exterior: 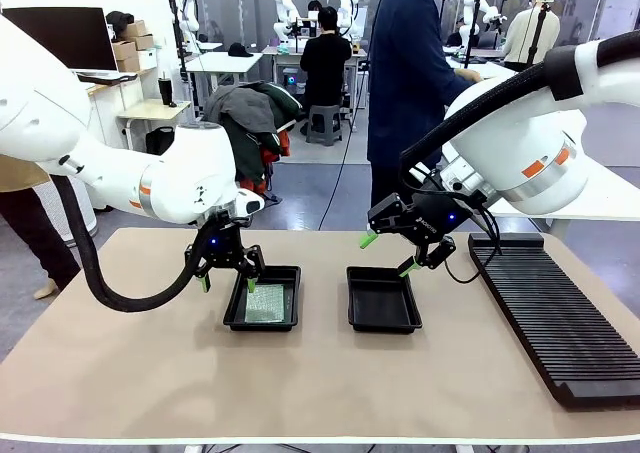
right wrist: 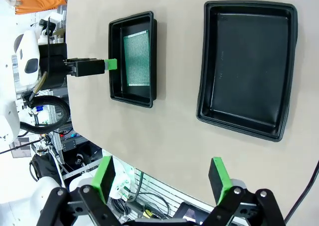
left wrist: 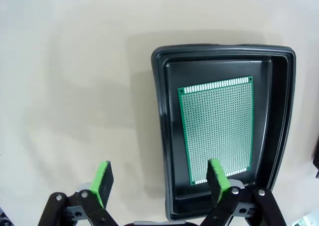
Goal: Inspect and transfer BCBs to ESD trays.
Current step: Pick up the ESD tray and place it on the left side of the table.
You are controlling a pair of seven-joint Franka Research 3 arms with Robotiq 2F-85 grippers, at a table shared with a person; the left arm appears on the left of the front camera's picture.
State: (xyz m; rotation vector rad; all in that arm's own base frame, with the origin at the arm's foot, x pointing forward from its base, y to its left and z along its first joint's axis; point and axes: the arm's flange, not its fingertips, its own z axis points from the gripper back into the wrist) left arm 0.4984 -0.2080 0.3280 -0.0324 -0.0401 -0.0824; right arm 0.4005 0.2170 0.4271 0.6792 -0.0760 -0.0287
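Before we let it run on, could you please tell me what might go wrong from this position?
1. The left gripper hangs with its open fingers straddling a rim of the left tray, one over the BCB and one outside. Lowering from here could strike the rim and tip the tray.
2. The BCB lies flat on the tray floor, so a finger might scrape it rather than grip it.

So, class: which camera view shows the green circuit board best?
The left wrist view: the circuit board lies large in its black tray, hole grid clear. Front and right wrist views show it small and far off.
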